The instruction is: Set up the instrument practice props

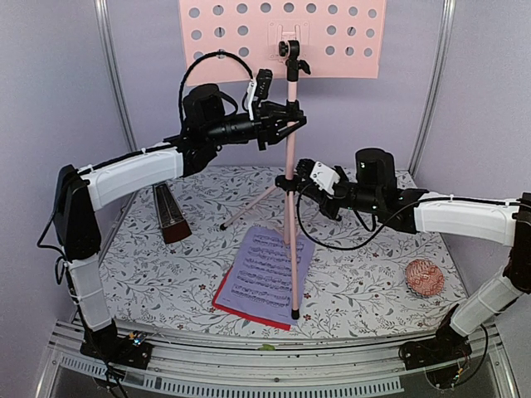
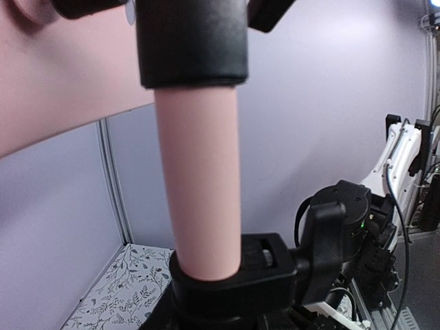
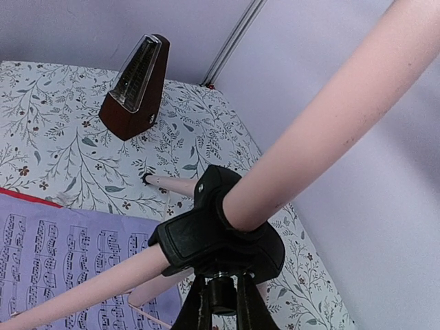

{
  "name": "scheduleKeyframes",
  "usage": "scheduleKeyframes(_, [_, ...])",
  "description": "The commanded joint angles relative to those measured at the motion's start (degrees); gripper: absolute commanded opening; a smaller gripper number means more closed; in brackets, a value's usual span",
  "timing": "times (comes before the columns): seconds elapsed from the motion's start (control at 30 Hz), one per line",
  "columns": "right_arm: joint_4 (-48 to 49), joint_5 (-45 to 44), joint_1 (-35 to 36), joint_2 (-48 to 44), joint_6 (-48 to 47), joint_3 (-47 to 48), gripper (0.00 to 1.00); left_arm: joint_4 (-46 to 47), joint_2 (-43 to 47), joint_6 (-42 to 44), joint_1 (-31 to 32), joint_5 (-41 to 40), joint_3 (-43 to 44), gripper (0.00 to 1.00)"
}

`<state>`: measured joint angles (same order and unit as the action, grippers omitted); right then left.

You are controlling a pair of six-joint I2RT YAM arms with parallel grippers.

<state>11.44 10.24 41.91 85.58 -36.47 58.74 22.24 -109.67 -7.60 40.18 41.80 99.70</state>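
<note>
Pink music stand [image 1: 289,149] upright straddling sheets [image 1: 259,278], metronome [image 1: 170,217] nearby

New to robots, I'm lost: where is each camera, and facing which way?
Top external: above and behind, facing down at the table; left arm and right arm show.
Left wrist: on the left arm, close on the pole; right arm behind.
Right wrist: low, facing the collar and metronome; its fingers below.
All share the pole.

Close-up here: the pink stand pole [image 2: 199,185] is running upright through the middle, with a black collar [image 2: 192,41] capping it and a black clamp [image 2: 234,282] hugging it below. The pink desk [image 2: 62,82] is showing top left, the right arm [image 2: 344,234] is sitting off right, and the flowery table [image 2: 117,292] is peeking in bottom left.
</note>
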Motion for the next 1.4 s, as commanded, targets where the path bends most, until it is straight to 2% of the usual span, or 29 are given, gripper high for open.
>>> scheduleKeyframes(0.0, [2.67,3.53,-0.25,-3.53,9.45,2.88,0.04,7.55,1.44,-1.46,1.27,-0.4,-0.09,0.0])
scheduleKeyframes(0.1, [2.88,3.97,-0.05,-4.57,12.41,2.93,0.04,8.09,1.92,-1.46,1.69,-0.76,-1.14,0.0])
scheduleKeyframes(0.33, [1.69,1.82,0.63,-4.99,15.78,2.13,0.13,9.48,3.44,-1.46,2.25,-1.64,-3.93,0.0])
scheduleKeyframes(0.47, [1.03,1.03,0.65,-4.18,17.99,2.13,0.12,9.84,3.54,-1.5,2.26,-1.79,-4.52,0.0])
scheduleKeyframes(0.53, [0.38,1.25,0.64,-3.65,20.53,2.92,0.08,9.75,3.57,-1.37,2.22,-1.74,-4.56,0.0])
scheduleKeyframes(0.67, [-2.73,2.29,0.49,-2.45,29.01,6.14,0.0,9.42,3.5,-1.28,2.27,-1.57,-4.43,0.0])
scheduleKeyframes(0.77, [-3.4,4.79,0.27,-2.51,35.17,7.49,0.0,9.39,3.32,-1.36,2.26,-1.25,-4.44,0.0])
scheduleKeyframes(0.9, [-4.56,9.06,-0.19,-2.49,45.27,9.69,0.05,9.57,3.3,-1.63,2.22,-1.1,-4.81,0.0])
scheduleKeyframes(1.07, [-6.47,13.25,-0.72,-0.87,57.75,12.06,0.03,9.75,3.58,-1.48,2.26,-1.15,-5.47,0.0])
scheduleKeyframes(1.37, [2.35,19.63,-0.93,0.71,86.02,6.29,0.0,9.75,3.85,-1.41,2.24,-1.02,-6.52,0.0])
